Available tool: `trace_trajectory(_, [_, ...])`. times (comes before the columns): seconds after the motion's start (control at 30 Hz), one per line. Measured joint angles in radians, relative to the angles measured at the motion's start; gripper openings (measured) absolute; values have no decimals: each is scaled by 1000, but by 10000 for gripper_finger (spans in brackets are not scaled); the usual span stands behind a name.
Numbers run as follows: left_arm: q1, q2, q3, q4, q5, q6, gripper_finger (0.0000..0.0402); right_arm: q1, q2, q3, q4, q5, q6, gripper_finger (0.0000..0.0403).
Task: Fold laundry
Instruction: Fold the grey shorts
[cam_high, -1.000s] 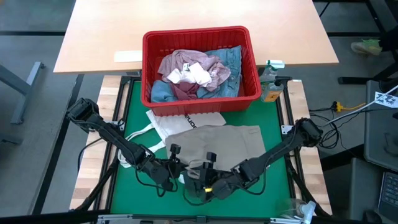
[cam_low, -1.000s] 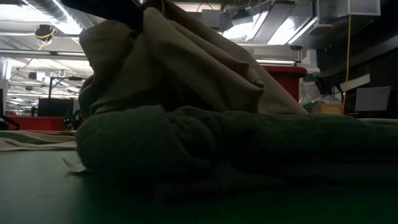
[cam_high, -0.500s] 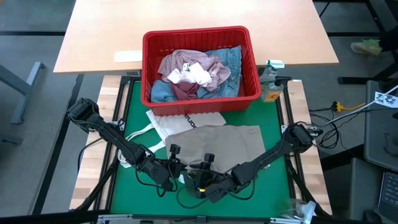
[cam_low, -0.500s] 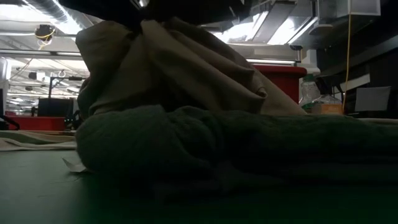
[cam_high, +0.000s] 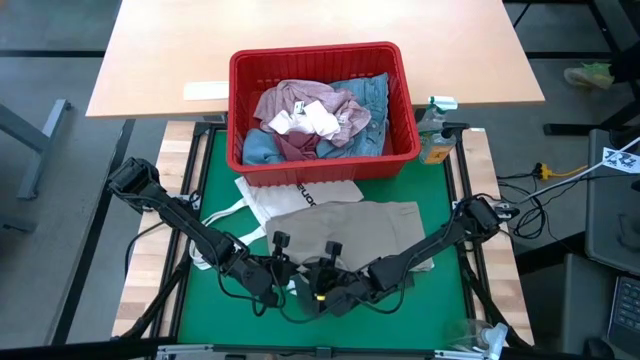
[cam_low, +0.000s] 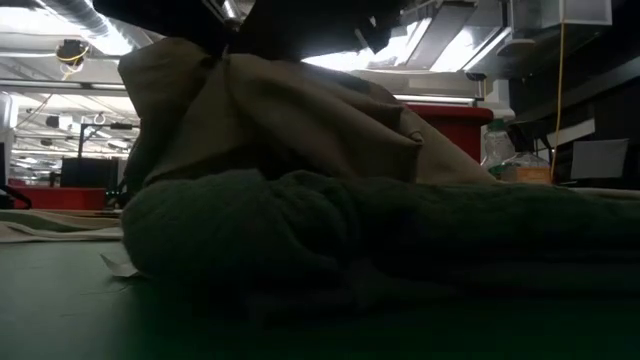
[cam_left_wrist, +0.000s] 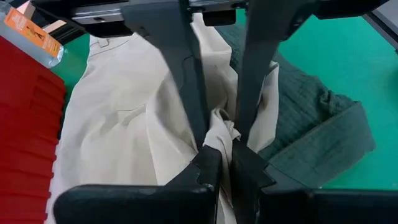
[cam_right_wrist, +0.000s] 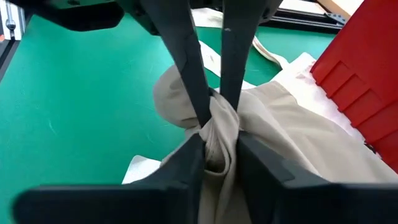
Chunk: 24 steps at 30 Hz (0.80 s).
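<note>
I see both grippers at the tabletop's near edge: the left gripper (cam_left_wrist: 219, 134) and right gripper (cam_right_wrist: 214, 109) each have fingers pinched on the beige trousers (cam_high: 345, 228). The trousers lie beside the green top (cam_left_wrist: 311, 124). Black lettering on the white bag (cam_high: 295, 197) is too small to read.

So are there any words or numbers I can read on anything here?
No text here can be read for sure.
White tote bag: black lettering, partly covered by the beige trousers and too small to read.
Bottle beside the red basket: orange label, print too small to read.
White tag at the right edge: black marks, not legible.
Orange label in the left wrist view: blurred marks, unreadable.
</note>
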Motion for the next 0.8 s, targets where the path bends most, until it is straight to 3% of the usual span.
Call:
trace_trajectory(0.17, [-2, 0, 0, -2, 8, 0, 16, -1, 0, 0, -6, -25, 0, 12])
trace_trajectory(0.43, [-1, 0, 0, 1, 0, -27, 19, -1, 0, 0, -4, -26, 2, 22])
trace_trajectory(0.57, [-15, -2, 0, 4, -7, -27, 50, -1, 0, 0, 1, -29, 2, 8])
trace_trajectory(0.8, [-66, -25, 0, 5, -17, -69, 125, -1, 0, 0, 10, -35, 1, 19])
